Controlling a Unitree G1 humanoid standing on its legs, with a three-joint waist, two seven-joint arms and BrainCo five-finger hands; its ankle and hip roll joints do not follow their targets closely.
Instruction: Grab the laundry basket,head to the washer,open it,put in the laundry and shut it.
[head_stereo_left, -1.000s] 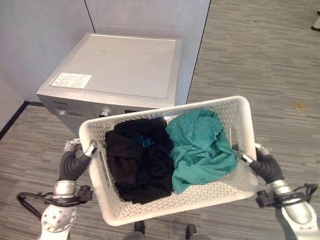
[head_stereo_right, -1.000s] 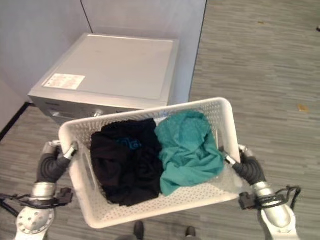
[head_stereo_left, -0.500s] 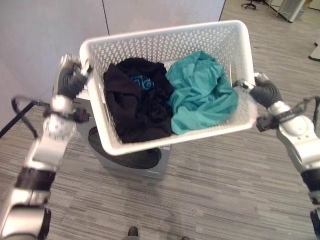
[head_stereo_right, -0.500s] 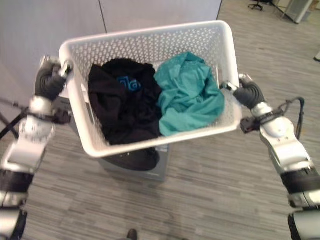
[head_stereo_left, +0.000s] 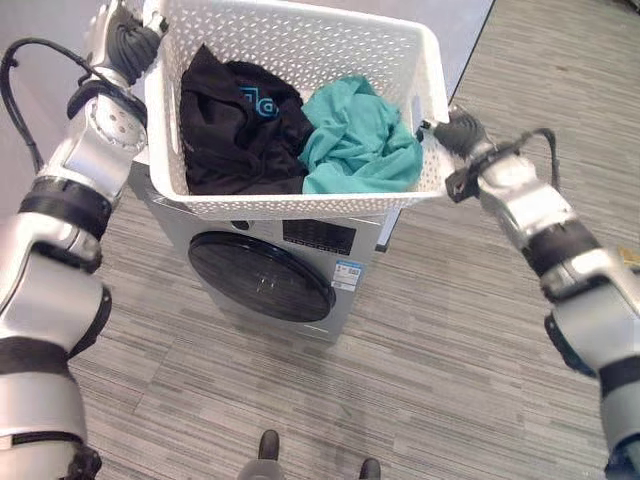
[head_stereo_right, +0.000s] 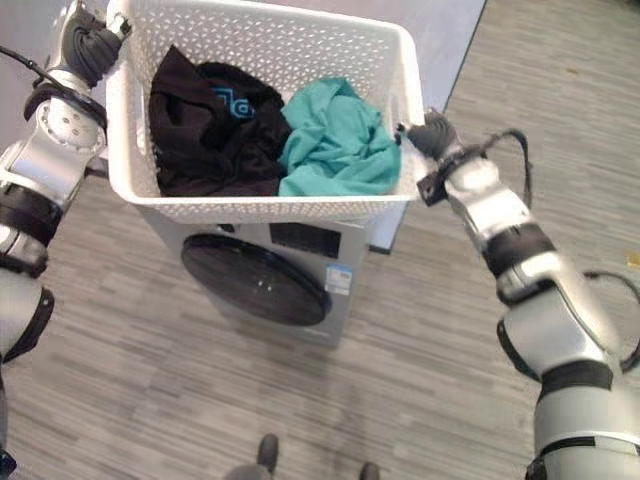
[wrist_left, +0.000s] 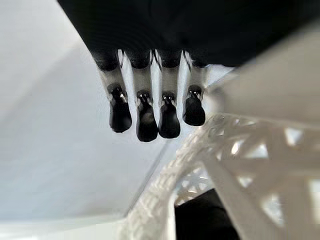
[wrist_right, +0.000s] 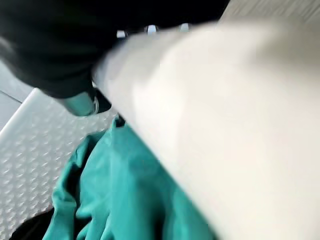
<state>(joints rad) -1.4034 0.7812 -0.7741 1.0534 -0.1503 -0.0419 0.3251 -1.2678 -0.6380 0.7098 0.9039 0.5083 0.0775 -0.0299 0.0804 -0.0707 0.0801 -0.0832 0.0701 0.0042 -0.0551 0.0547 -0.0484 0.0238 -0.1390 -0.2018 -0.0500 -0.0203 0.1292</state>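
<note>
Basket (head_stereo_left: 290, 205) up in the air, carried between both hands, right over the top of the washer (head_stereo_left: 270, 285). White perforated plastic, rim tilted a little toward the robot.

Inside: black garment (head_stereo_left: 235, 125) on the robot's left side, teal garment (head_stereo_left: 360, 150) on the right, the two touching in the middle. Both well down inside the walls, nothing hanging over.

Left hand (head_stereo_left: 128, 40) at the basket's left end, up by the rim. In the left wrist view its fingers (wrist_left: 147, 117) hang bent, just beside the lattice wall; whether they actually hook the rim I cannot tell from here. Right hand (head_stereo_left: 455, 130) at the right end, against the handle slot; the right wrist view has the rim across it and teal cloth beyond, fingers hidden, so its grip cannot be read either.

Washer door (head_stereo_left: 262, 276), round dark glass, looks closed, facing the robot. Striped grey floor (head_stereo_left: 420, 360) in front.

Progress, as I judge it: basket picked up, done. Getting to the washer, done or nearly, since the robot stands right before it. Left to do: set the basket somewhere to free a hand, open the door, load both garments, shut the door. Roughly the first third finished.
</note>
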